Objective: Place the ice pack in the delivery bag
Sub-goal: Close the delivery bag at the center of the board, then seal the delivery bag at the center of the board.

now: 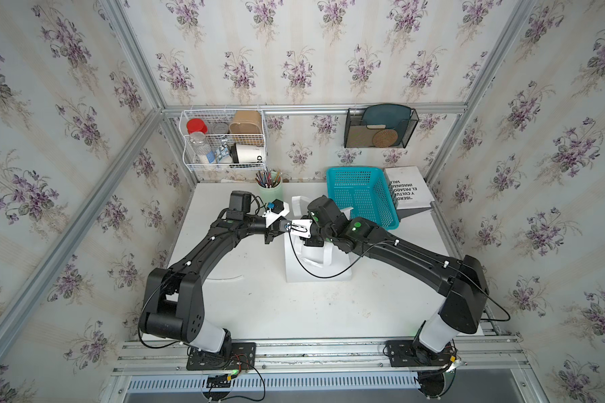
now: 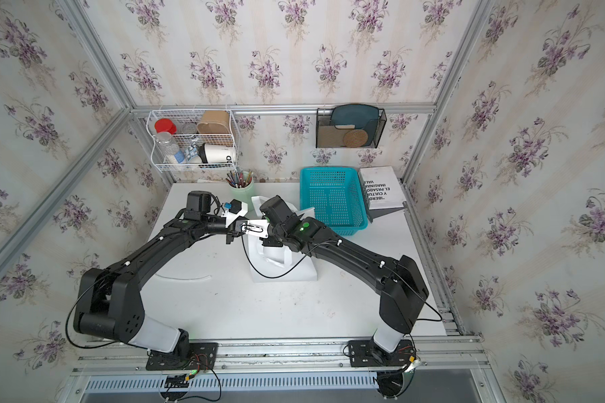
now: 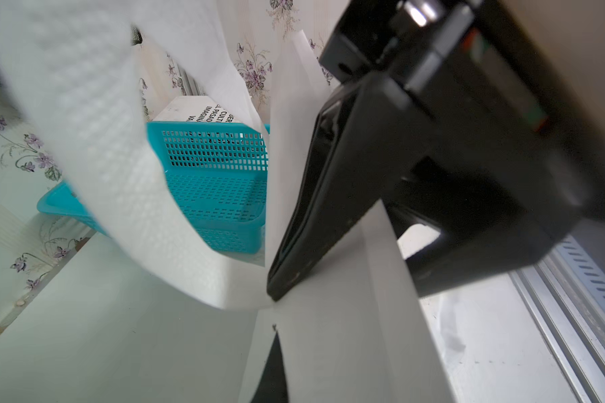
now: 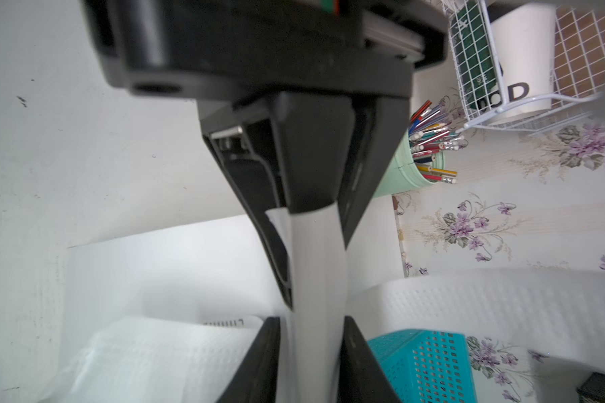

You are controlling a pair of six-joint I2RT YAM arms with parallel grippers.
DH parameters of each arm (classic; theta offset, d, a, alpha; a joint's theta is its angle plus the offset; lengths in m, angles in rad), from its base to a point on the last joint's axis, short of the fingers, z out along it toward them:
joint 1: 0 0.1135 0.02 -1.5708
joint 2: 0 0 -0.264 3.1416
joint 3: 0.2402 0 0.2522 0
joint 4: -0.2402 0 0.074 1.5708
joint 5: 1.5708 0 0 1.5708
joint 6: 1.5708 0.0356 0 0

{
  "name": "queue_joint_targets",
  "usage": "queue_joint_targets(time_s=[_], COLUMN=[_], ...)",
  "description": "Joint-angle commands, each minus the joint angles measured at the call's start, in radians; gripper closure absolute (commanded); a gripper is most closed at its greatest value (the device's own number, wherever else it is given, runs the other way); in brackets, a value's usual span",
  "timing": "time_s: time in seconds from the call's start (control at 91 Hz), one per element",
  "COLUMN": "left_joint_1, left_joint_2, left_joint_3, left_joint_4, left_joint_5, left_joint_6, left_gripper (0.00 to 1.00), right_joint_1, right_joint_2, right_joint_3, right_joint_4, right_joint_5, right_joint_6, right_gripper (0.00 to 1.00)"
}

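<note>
Tabletop (image 1: 259,307) bears basket (image 1: 360,195), pencil cup (image 1: 270,190) near delivery bag (image 1: 315,268).

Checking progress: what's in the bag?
Can't tell. In both top views the left arm and right arm cover the bag's mouth; wrist views show only its white walls. No ice pack visible.

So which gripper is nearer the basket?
Right. In a top view, the right gripper is next to the left one, on the basket side. The left gripper is at the bag's edge away from the basket, so farther off.

Overhead pair; wrists beside delivery bag (image 3: 332,349)
</note>
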State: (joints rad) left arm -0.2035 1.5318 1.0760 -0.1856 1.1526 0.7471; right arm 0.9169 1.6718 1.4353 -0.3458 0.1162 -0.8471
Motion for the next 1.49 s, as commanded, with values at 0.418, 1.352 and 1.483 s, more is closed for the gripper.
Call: queue_joint_targets(time_s=[0.418,1.352,1.483], left_joint_1=[0.076,0.091,0.077], left_joint_2=[-0.041,-0.168,-0.226], left_joint_3=[0.016,0.164,0.035], left_joint_4=[0.02,-0.492,-0.238], left_joint_5=[0.042,-0.12,-0.155], left_joint_6=[-0.176,-1.516,-1.783], left_gripper=[0.56,0.32,0.35], right_joint_1=[0.023,0.046,0.048], right_joint_2=[-0.058,-0.078,-0.085], right_joint_3=[-0.191,-0.311,-0.316], right_joint_4=[0.218,0.434,0.434], right_joint_5=[0.213,0.265,0.266], right_joint_6=[-0.056,-0.092,-0.09], right_gripper=[1.0,1.0,1.0])
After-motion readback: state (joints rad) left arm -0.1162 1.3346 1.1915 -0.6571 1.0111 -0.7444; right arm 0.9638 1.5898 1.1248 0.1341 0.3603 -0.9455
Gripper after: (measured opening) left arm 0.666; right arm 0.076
